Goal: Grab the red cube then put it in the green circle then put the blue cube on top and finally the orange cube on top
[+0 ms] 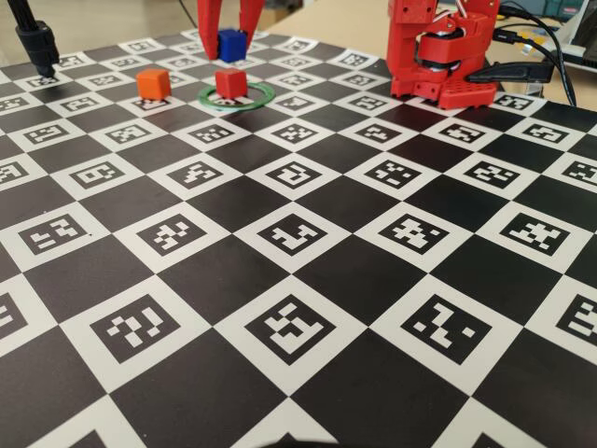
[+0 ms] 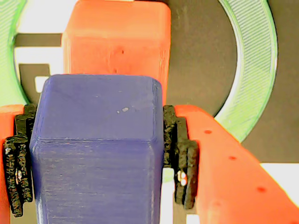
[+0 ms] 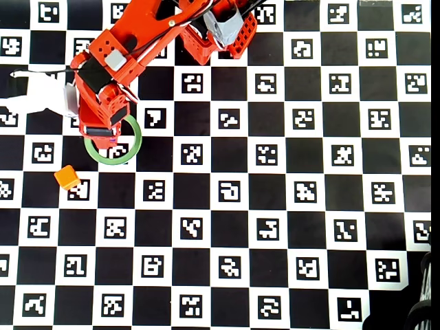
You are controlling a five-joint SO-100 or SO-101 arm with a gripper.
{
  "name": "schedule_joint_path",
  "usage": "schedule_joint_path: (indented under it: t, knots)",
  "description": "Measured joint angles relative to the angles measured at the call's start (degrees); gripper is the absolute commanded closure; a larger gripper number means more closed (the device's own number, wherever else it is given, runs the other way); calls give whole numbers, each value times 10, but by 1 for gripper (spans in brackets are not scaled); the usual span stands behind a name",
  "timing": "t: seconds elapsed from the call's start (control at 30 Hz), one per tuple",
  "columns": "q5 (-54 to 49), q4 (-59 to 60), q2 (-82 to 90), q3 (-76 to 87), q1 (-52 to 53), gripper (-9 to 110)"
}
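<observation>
Matte, rigid and likely light, the small blue plastic cube (image 2: pixel 98 154) sits clamped by its flat side faces in the red gripper (image 2: pixel 98 163), upper centre of the fixed view.

Three cubes in all: one red cube (image 1: pixel 230 82), one blue cube (image 1: pixel 231 44) and one orange cube (image 1: pixel 153 82). One green circle (image 1: pixel 258 99) lies on the checkered bench (image 1: pixel 308 280). One red robot arm (image 3: pixel 113 62) is present, with two fingers (image 2: pixel 224 163). One black stand (image 1: pixel 35 42), probably a camera mount though it is cropped, rises at the bench's far left corner in the fixed view.
</observation>
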Motion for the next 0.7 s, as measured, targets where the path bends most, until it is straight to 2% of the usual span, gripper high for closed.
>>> schedule_joint_path:
  t: [0.7]
  knots:
    - [-5, -17, 0, 18, 4, 100]
